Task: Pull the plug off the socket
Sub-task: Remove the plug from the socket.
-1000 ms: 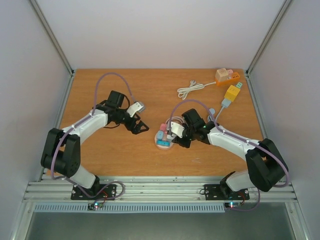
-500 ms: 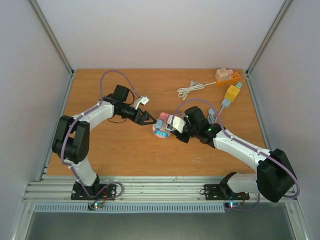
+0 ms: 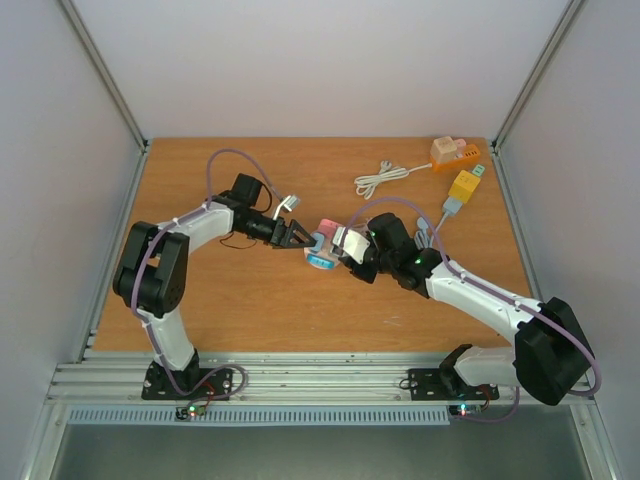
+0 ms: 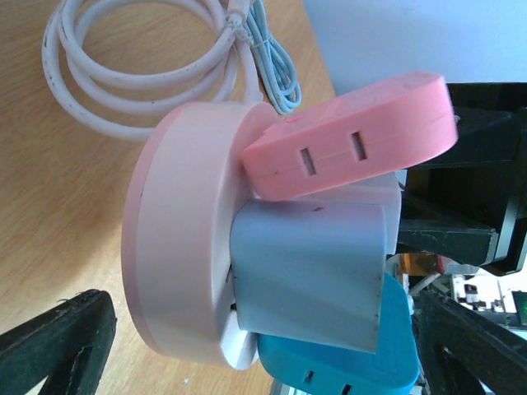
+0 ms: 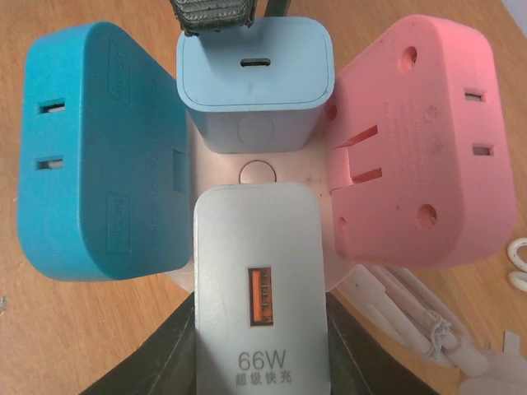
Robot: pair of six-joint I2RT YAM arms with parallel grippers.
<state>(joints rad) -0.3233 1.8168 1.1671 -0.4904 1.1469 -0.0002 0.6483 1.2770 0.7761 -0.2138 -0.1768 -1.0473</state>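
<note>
Reading "66W" on the smooth white plug (image 5: 262, 288) | right gripper (image 5: 262, 350) pinches its sides | left gripper (image 4: 263, 337) spread wide around the round pink plastic socket (image 4: 177, 247), mid-table between both arms

Bright, even light from above fills the overhead view, leaving only faint, soft shadows on the tabletop (image 3: 300, 310). Both wrist views are crisp up close (the white cable (image 5: 412, 317) at the right wrist view's lower edge blurs), with a mild sheen on the white charger (image 5: 262, 288).
</note>
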